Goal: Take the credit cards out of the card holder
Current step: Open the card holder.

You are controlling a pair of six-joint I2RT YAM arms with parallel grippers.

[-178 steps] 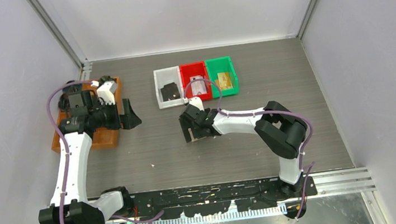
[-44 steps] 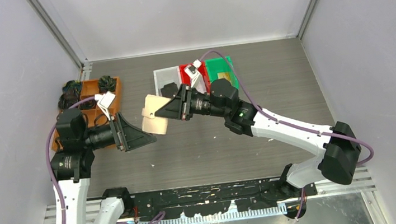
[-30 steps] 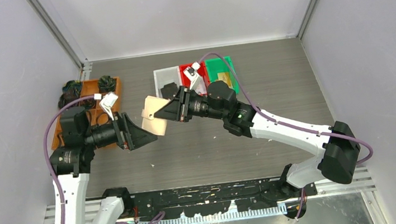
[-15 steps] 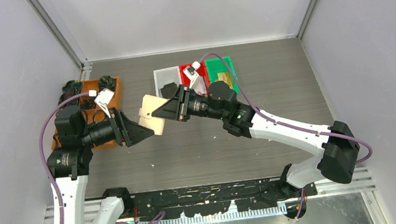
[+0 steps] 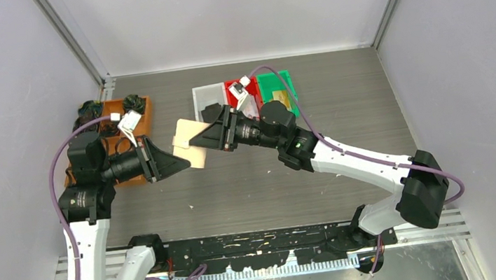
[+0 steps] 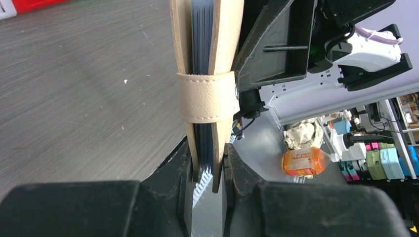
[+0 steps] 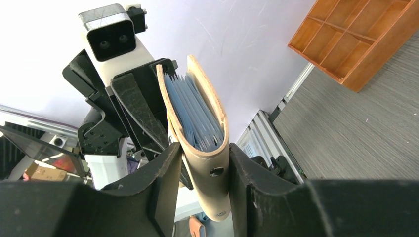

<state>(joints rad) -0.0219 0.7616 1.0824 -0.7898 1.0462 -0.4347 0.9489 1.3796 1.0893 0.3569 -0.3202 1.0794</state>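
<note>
Holder (image 5: 185, 136) hangs mid-air, left of centre in the top view, with its strap (image 6: 206, 96) shut and the cards (image 7: 195, 116) tucked inside. Left pincer (image 6: 207, 163) pinches one end and right pincer (image 7: 203, 153) is opening around the other. My guess: one steadies it while the other works the strap.

Faces of credit cards (image 7: 195, 118) hidden

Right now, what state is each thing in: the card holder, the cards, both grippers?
card holder: closed and strapped shut, held in the air between both grippers.
credit cards: inside the holder, none pulled out.
left gripper: shut on the holder's end.
right gripper: jaws astride the holder, grip unclear.
</note>
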